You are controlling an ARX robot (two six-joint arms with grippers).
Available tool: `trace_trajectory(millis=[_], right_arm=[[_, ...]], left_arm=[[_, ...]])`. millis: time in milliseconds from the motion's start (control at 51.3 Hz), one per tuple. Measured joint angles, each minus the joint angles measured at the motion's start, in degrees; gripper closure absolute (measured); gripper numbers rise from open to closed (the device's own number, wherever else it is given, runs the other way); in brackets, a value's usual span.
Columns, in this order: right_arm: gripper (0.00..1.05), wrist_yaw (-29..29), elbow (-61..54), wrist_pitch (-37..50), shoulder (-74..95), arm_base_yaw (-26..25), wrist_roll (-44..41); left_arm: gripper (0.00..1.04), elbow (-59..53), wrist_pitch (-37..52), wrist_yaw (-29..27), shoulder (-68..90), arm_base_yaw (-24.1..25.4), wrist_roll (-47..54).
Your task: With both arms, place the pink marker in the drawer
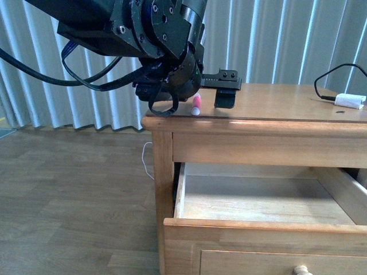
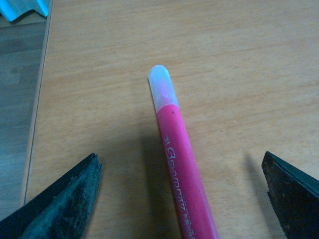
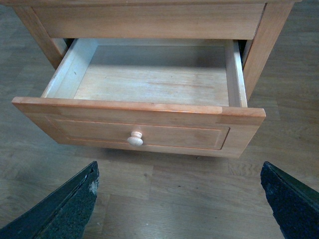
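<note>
The pink marker (image 1: 196,105) lies flat on the nightstand top (image 1: 275,109) near its left front corner, white end toward the edge. My left gripper (image 1: 211,102) hangs low over it, open. In the left wrist view the pink marker (image 2: 177,154) runs between the two black fingertips (image 2: 67,199), with wide gaps on both sides and no contact. The drawer (image 3: 139,130) is pulled out, its wooden bottom bare and its round knob (image 3: 135,139) facing me. My right gripper (image 3: 179,167) is open in front of the drawer above the floor, holding nothing; it does not show in the front view.
A white plug with a black cable (image 1: 350,101) lies at the right of the nightstand top. Pale vertical blinds (image 1: 275,40) hang behind. Wood-plank floor (image 1: 69,200) spreads left of and in front of the nightstand. The open drawer (image 1: 258,229) juts forward beneath the top.
</note>
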Motion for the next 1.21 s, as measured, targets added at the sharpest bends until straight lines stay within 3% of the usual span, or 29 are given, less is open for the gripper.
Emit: trace_trajectory(millis=[253, 799, 955, 1130, 1208], right_arm=[[0.09, 0.0, 0.0, 0.0, 0.0, 0.0, 0.0], [0.09, 0.0, 0.0, 0.0, 0.0, 0.0, 0.0], [0.09, 0.0, 0.0, 0.0, 0.0, 0.0, 0.0], [0.09, 0.0, 0.0, 0.0, 0.0, 0.0, 0.0], [0.09, 0.0, 0.0, 0.0, -0.02, 0.0, 0.0]], left_arm=[[0.08, 0.66, -2.6, 0.9, 0.52, -0.15, 1.57], [0.88, -0.96, -1.42, 1.53, -0.26, 0.66, 4.09], [0.9, -5.92, 3.67, 1.77, -2.64, 1.03, 6.01], [0.9, -13.22, 10.6, 7.82, -7.74, 1.31, 7.48], [0.9, -17.22, 12.22, 13.55, -12.17, 1.27, 8.31]])
